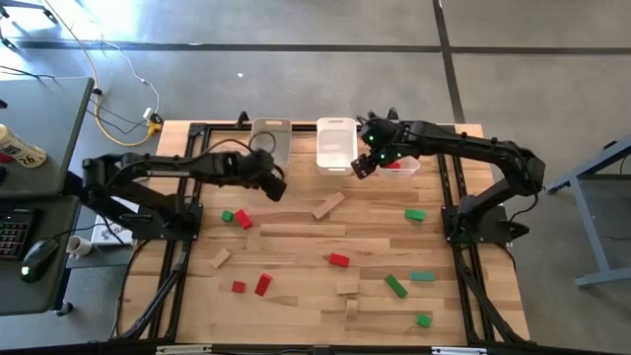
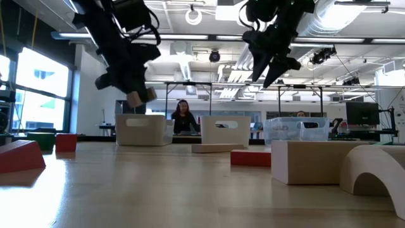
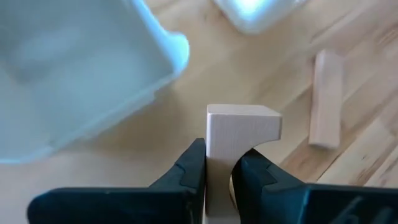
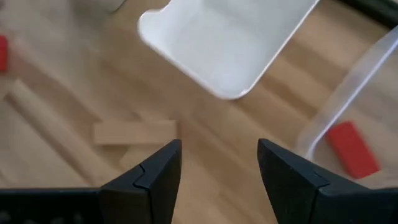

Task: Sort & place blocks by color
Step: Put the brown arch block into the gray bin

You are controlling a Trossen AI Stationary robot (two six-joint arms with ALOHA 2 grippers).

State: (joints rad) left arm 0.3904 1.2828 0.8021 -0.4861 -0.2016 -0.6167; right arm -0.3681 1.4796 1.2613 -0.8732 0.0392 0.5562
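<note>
Left gripper [image 3: 217,171]: pinched shut on a tan block [image 3: 239,140], lifted clear of the tabletop [image 1: 296,258], just short of the grey bin [image 1: 271,141] at the far edge.
Tan block: gripped low, most of its body standing out past the fingertips; tilted, leaning along with the slanted gripper.
Right gripper [image 4: 219,163]: jaws spread, nothing between them, hovering over the gap between the white bin [image 1: 336,144] and the clear bin [image 1: 402,163].
Step in hand: judged to be carrying the tan block to a bin and dropping it in.
Doing it well: keep the block above the bin wall until it is over the hollow; release only when well inside the rim, since the grip is low and the block could tip out on a wall.
Clear bin: holds a red block [image 4: 351,149], so red belongs there; the tan block does not.
Remaining blocks: red, green and tan pieces are spread across the middle and near half of the tabletop; a tan plank [image 1: 328,205] lies near the bins; green block [image 1: 415,214] sits toward the right edge.
Open room: bare wood lies between the left gripper and the grey bin; the path is unobstructed.
Edges: all three bins crowd the far edge; the right arm is close beside the white bin, so a leftward course is safer.
Progress: early, most pieces unsorted.
</note>
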